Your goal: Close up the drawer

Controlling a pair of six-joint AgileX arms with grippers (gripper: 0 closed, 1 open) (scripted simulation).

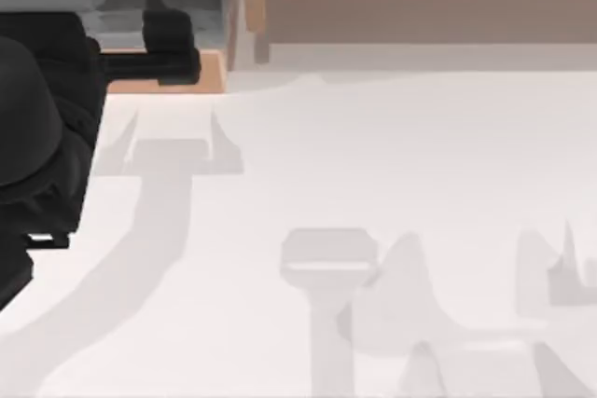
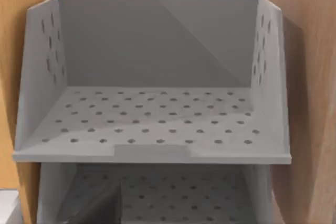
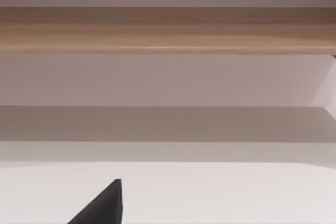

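Black and bulky, my left arm reaches across the table's left edge [image 1: 373,184], its left gripper [image 1: 168,48] over the drawer [image 1: 210,70] front; whether its fingers are parted I cannot tell. Beyond, grey perforated trays stand exposed, but the drawer looks closed.

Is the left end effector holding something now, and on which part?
It cannot be told. The left end effector is at the drawer front panel, at the table's far left.
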